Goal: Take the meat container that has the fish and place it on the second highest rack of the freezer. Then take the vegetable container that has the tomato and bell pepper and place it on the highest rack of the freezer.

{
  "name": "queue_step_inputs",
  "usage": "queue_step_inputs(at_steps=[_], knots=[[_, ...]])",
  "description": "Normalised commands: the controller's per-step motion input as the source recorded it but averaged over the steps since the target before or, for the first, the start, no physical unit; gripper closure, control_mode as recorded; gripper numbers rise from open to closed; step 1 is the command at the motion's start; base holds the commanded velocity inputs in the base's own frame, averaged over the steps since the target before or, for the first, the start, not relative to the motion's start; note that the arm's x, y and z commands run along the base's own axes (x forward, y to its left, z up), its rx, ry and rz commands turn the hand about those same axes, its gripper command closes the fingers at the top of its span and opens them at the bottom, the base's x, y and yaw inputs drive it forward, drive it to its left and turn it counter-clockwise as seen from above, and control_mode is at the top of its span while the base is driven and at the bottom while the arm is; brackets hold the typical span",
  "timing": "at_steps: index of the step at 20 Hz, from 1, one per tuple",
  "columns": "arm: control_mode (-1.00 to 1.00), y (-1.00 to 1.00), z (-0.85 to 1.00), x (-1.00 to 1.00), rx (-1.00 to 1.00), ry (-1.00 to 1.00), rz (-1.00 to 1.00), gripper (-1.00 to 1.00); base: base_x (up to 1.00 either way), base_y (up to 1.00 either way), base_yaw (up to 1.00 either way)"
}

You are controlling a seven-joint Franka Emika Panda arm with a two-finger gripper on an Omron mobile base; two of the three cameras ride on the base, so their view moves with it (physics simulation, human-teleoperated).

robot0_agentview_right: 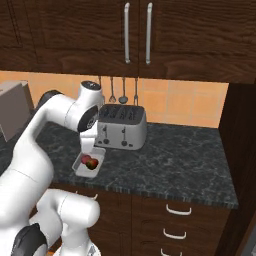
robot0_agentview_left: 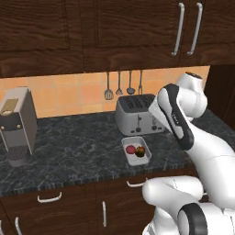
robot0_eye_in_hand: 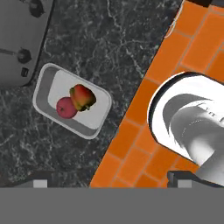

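Note:
The vegetable container [robot0_eye_in_hand: 97, 114] is a shallow white tray on the dark stone counter, in front of the toaster. In it lie the red tomato [robot0_eye_in_hand: 65, 108] and the orange-red bell pepper [robot0_eye_in_hand: 83, 97], touching each other. The same container [robot0_agentview_left: 136, 150] sits near the counter's front edge, and from the other side the container [robot0_agentview_right: 89, 162] lies under my hand. My gripper [robot0_eye_in_hand: 111, 181] hangs above the counter and looks straight down; it is open, its fingertips [robot0_eye_in_hand: 40, 183] far apart with nothing between them. The tray lies up and to the left of them. The freezer and the fish container are out of view.
A silver toaster [robot0_agentview_left: 137, 114] stands just behind the tray. A grey coffee machine [robot0_agentview_left: 17, 126] is at the counter's left end. Utensils [robot0_agentview_left: 124, 85] hang on the tiled wall under dark cabinets. The counter's front edge [robot0_eye_in_hand: 131, 94] drops to an orange tiled floor [robot0_eye_in_hand: 144, 144].

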Motion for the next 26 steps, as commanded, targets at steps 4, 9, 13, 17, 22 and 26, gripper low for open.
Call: queue_step_inputs(at_steps=[4,9,13,17,22,26], knots=[[-1.00,0.00,-1.00,-0.37,0.00,0.12,0.39,-1.00,0.00,0.00,0.00],[-1.00,0.14,-0.99,-0.09,0.00,0.01,0.18,-1.00,0.00,0.00,0.00],[-1.00,0.21,-0.78,0.32,0.00,0.00,0.01,-1.00,0.00,0.00,0.00],[-1.00,0.11,-0.44,0.69,0.00,-0.02,0.00,-1.00,0.00,0.00,0.00],[-1.00,0.00,-0.46,0.63,0.00,-0.02,0.03,-1.00,0.00,0.00,0.00],[-1.00,0.00,-0.42,0.62,-0.03,-0.04,0.08,-1.00,0.00,0.00,0.00]])
